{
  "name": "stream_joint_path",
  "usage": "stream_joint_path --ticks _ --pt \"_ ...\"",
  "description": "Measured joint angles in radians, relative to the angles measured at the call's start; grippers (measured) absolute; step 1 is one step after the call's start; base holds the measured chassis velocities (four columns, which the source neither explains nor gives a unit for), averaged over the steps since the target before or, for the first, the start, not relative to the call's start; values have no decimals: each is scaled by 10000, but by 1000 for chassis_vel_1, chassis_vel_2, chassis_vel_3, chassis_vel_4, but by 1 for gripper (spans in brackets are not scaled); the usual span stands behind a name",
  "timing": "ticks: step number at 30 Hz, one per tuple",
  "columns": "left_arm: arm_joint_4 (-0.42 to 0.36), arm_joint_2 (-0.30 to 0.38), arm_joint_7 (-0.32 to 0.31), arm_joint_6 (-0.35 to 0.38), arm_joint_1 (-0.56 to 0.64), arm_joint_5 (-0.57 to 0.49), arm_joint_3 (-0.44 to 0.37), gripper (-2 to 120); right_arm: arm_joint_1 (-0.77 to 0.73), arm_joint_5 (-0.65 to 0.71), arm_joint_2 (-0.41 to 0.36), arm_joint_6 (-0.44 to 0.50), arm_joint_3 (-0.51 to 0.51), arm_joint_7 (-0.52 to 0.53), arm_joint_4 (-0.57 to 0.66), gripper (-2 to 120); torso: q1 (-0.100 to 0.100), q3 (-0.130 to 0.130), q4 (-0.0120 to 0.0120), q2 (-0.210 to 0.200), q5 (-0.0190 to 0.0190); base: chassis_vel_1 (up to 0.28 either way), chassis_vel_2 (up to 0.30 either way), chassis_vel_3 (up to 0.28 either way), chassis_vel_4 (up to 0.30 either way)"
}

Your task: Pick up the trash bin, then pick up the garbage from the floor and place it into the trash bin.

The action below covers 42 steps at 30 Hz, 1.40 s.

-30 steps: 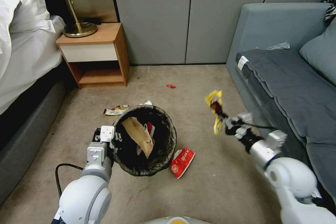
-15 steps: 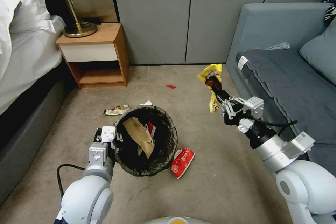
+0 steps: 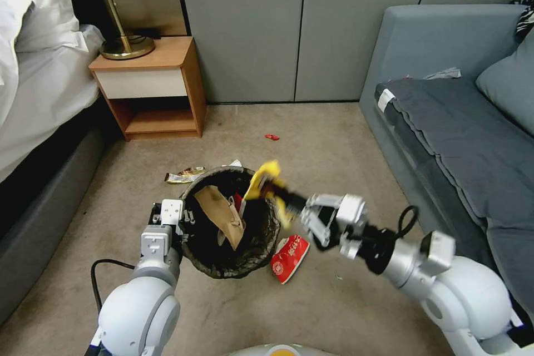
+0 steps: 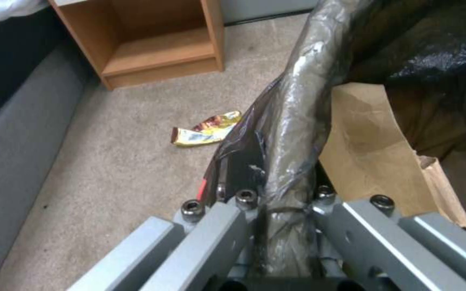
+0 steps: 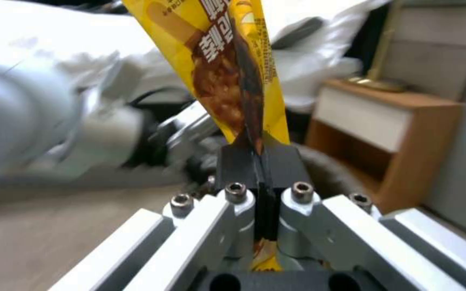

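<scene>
The trash bin [image 3: 261, 253], lined with a crinkled dark bag, hangs off the floor with my left gripper [image 3: 181, 221] shut on its near-left rim [image 4: 292, 133]. A crumpled brown paper bag [image 3: 222, 217] and a red scrap lie inside it. My right gripper [image 3: 290, 204] is shut on a yellow snack wrapper [image 3: 266, 179], held over the bin's right rim; the right wrist view shows the wrapper [image 5: 227, 68] pinched between the fingers. On the carpet lie a red-and-white packet [image 3: 289, 257], a shiny wrapper [image 3: 184, 175], a small red scrap [image 3: 271, 137] and white paper [image 3: 235, 164].
A wooden nightstand [image 3: 153, 86] with a brass lamp [image 3: 119, 39] stands at the back left beside a bed [image 3: 39, 89]. A grey sofa [image 3: 461, 122] runs along the right. Grey wall panels [image 3: 295, 28] close the back. Open carpet lies in front of the bin.
My right arm swung left and up, carrying the yellow wrapper from beside the sofa to above the bin's right rim. The left arm and the bin stayed put.
</scene>
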Motion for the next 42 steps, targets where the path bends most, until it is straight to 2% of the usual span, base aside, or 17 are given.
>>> stream_joint_path --ticks 6,11,16,30,42 --pt "31 -25 5 -6 -2 26 1 0 139 -145 -317 281 -676 -432 -345 0 0 0 0 0 0 0 0 0 0" --pt "38 -42 17 -8 6 51 0 0 406 -695 -569 430 -1497 -413 -763 0 0 0 0 0 0 0 0 0 0" --pt "60 -93 21 -17 24 100 9 0 671 -765 -662 440 -1709 -219 -958 0 0 0 0 0 0 0 0 0 0" --pt "124 -244 72 -23 56 280 151 0 1947 120 -1360 195 -2108 249 -1346 0 0 0 0 0 -1 0 0 0 0" --pt "117 -197 88 -48 113 310 95 0 3538 598 -1518 -12 -3266 493 -2096 0 1 0 0 0 -1 0 0 0 0"
